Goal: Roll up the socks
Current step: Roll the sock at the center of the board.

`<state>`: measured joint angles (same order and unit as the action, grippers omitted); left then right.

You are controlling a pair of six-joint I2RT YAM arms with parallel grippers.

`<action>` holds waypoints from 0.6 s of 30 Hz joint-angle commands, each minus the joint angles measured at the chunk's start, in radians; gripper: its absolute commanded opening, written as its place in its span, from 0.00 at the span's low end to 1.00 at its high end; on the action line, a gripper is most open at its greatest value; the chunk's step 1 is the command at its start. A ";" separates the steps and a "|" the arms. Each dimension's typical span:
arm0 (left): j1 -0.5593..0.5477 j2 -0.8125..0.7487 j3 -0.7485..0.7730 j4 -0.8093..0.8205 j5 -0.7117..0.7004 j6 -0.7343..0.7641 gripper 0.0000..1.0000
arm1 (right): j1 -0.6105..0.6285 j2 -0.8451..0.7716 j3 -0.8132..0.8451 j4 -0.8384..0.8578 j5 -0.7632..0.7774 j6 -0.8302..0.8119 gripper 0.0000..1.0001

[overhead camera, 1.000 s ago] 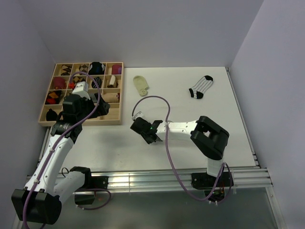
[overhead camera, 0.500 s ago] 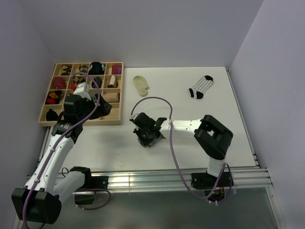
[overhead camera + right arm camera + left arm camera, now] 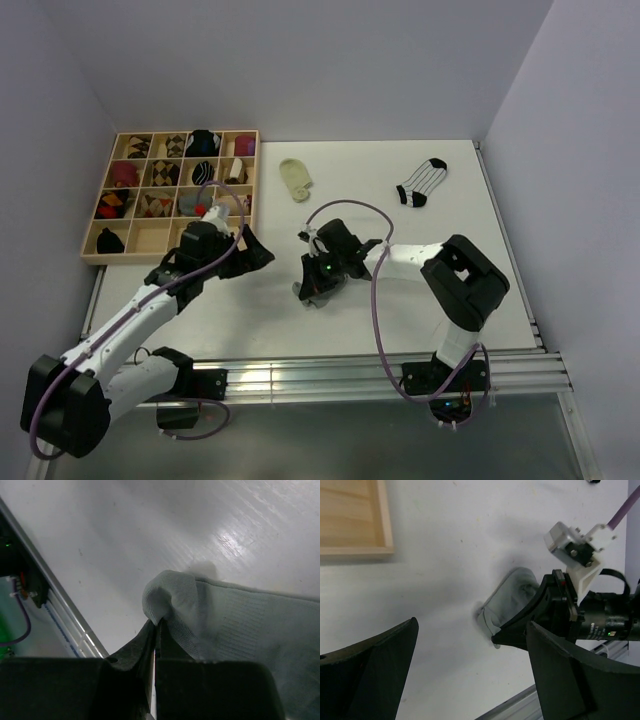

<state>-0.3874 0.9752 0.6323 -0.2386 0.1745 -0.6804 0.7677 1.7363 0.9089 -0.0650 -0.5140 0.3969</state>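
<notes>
The right gripper (image 3: pixel 156 629) has its jaws pressed together on a folded edge of the grey sock (image 3: pixel 509 599), which lies on the table (image 3: pixel 500 225) low in the middle of the overhead view. To roll it well, I'd hold that pinch low and turn the fabric evenly over itself. The left gripper (image 3: pixel 255 248) hangs just left of the sock, jaws spread wide around nothing.

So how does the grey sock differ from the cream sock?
The grey sock is pinched at one edge by the shut right end effector; the cream sock lies untouched. The grey sock is bunched at the pinch; the cream sock lies flat. The grey sock sits nearer the arm bases; the cream sock lies farther back, beside the wooden tray. Both rest on the white table.
</notes>
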 commanded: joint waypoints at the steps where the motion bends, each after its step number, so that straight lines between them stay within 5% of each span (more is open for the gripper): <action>1: -0.068 0.066 -0.032 0.142 0.010 -0.112 0.94 | -0.015 -0.026 -0.022 0.114 -0.118 0.020 0.00; 18: -0.223 0.430 0.012 0.228 0.033 -0.306 0.81 | -0.036 0.002 -0.077 0.225 -0.144 0.003 0.00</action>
<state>-0.6029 1.3903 0.6022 -0.0551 0.1871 -0.9497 0.7391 1.7367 0.8463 0.0982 -0.6403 0.4034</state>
